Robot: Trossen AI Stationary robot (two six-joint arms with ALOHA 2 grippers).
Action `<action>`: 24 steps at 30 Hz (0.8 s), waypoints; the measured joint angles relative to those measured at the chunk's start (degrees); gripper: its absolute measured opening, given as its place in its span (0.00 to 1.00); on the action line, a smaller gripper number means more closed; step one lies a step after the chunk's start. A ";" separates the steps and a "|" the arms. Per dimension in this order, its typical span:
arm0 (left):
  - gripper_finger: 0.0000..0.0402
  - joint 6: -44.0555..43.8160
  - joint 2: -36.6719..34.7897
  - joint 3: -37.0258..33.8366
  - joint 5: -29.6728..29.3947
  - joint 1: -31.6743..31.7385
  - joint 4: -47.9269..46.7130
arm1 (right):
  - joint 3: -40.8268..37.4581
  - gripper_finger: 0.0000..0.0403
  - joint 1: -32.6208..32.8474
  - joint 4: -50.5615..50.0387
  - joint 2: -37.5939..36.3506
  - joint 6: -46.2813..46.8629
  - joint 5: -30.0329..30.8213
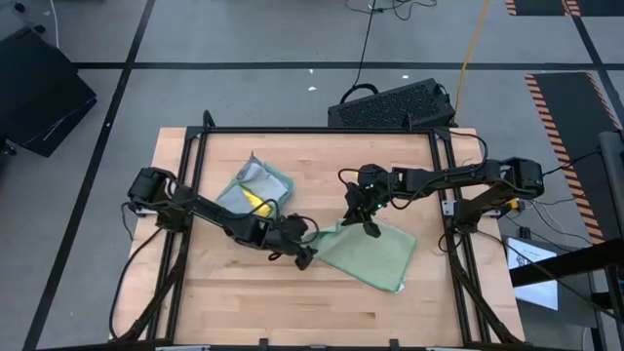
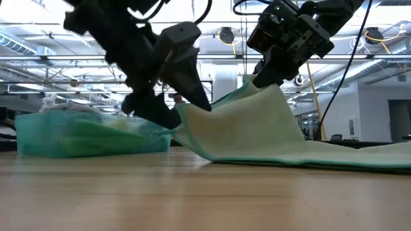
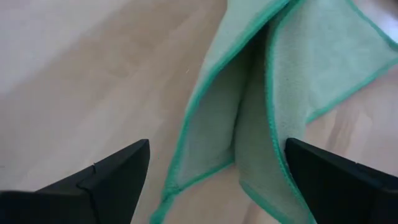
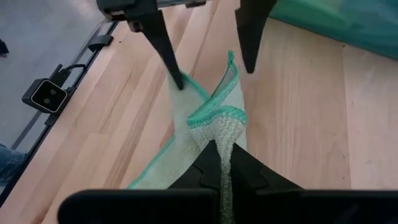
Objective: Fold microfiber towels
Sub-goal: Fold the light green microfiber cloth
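Note:
A pale sage green microfiber towel [image 1: 375,255] with a green hem lies on the wooden table right of centre. Its far left part is raised into a ridge [image 2: 257,122]. My right gripper [image 1: 370,230] is shut on the top of that ridge. My left gripper [image 1: 304,255] is open at the towel's left tip, slanting down. Its two fingers stand on either side of the raised fold [image 3: 249,124], seen also in the right wrist view with the tip [image 4: 230,62] between them. My right gripper pinches a bunched fold of the towel [image 4: 219,134] at its far edge between its two shut fingers, coming slanting down from the table's right. That part is lifted, and the cloth slopes down from it, with the rest flat on the table [image 2: 359,157]. My left gripper's one fingertip [image 4: 180,84] stands right at the hem; I cannot tell whether it touches.
A pile of towels in teal, grey and yellow [image 1: 255,190] lies at the far left, close behind my left arm. A black keyboard-like device [image 1: 390,105] sits beyond the far edge. Bare wood [image 1: 292,307] runs along the near edge.

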 joint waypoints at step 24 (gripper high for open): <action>0.57 -2.48 -8.41 -6.70 4.87 -1.63 6.99 | 0.00 0.00 -0.02 0.56 0.02 0.27 0.01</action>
